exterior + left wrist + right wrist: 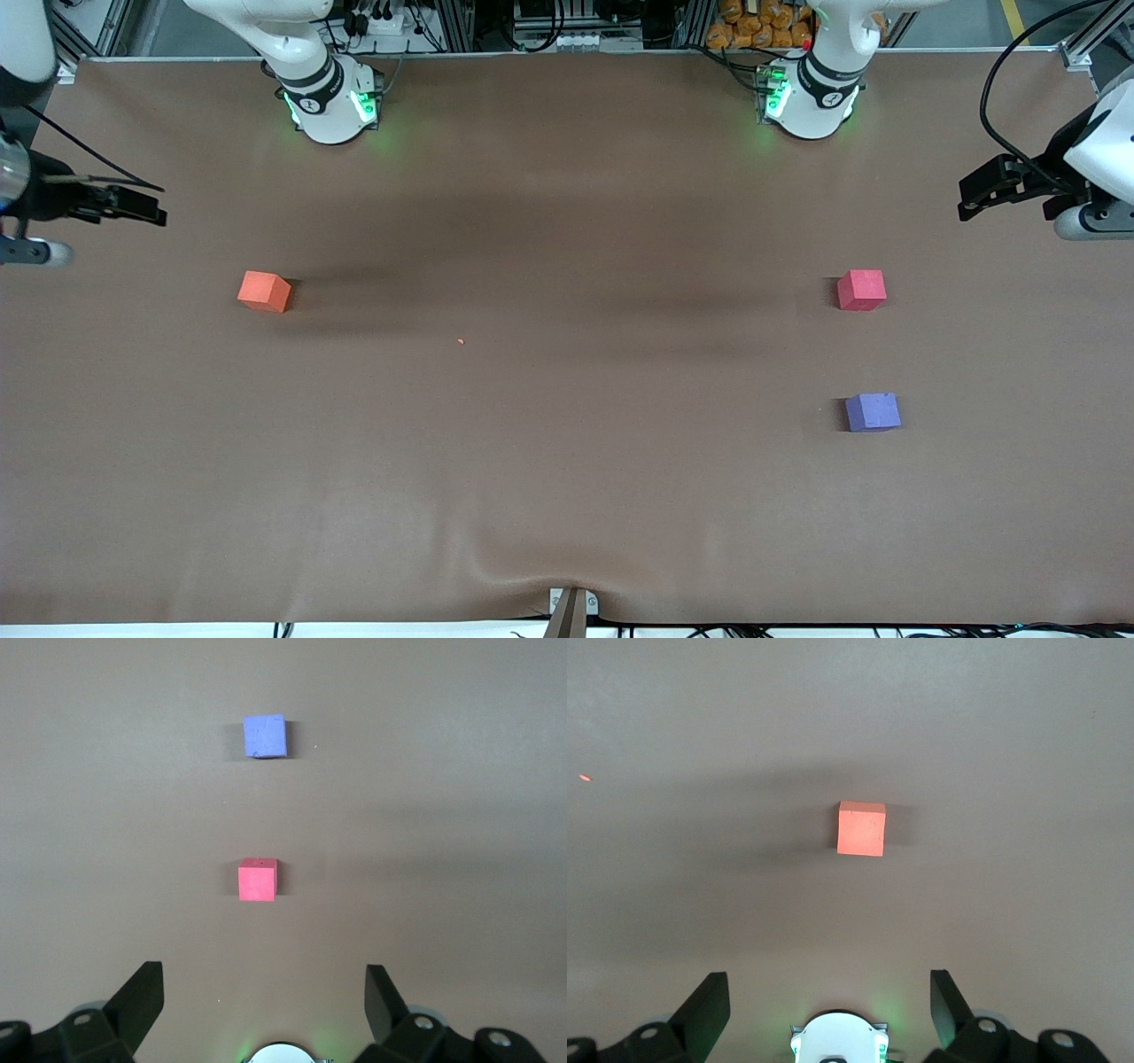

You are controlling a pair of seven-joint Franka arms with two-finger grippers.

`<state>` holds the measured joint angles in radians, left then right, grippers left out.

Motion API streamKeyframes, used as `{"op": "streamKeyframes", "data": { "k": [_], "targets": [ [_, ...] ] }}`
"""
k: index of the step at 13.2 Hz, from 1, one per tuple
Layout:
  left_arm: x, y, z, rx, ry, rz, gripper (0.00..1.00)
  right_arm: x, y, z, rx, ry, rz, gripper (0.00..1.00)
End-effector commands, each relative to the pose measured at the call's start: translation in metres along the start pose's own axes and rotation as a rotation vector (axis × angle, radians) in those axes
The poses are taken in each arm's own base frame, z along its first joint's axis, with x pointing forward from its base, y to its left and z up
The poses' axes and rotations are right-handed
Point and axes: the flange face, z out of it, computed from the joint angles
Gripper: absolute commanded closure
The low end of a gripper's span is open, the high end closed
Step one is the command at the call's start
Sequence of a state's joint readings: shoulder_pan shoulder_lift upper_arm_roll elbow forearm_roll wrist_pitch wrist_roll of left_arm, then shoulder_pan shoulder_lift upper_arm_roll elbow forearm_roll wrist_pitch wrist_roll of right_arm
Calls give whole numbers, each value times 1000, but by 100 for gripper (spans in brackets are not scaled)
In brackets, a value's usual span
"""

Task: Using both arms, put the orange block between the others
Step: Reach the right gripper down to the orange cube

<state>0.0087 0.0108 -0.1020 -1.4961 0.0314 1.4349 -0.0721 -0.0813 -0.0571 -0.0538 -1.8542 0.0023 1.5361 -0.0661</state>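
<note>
Altogether, three small matte foam cubes are counted on the brown desk [567, 496]: one orange block [264, 291] toward the right arm's end, and one pinkish-red cube [861, 290] and one purple cube [873, 412] toward the left arm's end, the purple nearer the front camera. Two claws are seen, the left claw [264, 992] and the right claw [829, 992], both spread apart and empty at the desk's ends.

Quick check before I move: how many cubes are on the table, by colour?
Orange block: 1
Pinkish-red cube: 1
Purple cube: 1
Total: 3 cubes, all resting on the table, none held.
</note>
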Motion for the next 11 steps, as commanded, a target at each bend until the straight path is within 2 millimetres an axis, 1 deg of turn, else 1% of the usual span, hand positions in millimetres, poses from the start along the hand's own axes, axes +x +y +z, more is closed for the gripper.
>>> {"op": "streamKeyframes", "data": {
  "k": [1, 4, 6, 7, 11],
  "targets": [
    [0, -1, 0, -16, -6, 6, 0, 0, 9, 35, -12, -2, 19, 0],
    [1, -1, 1, -16, -5, 4, 0, 8, 16, 88, -11, 1, 30, 0],
    [1, -1, 2, -17, -6, 4, 0, 18, 23, 116, -11, -4, 40, 0],
    [1, -1, 2, -17, -6, 4, 0, 24, 23, 122, -15, 8, 37, 0],
    [2, -2, 4, -17, -6, 3, 0, 44, 25, 168, -14, -54, 39, 0]
  ]
}}
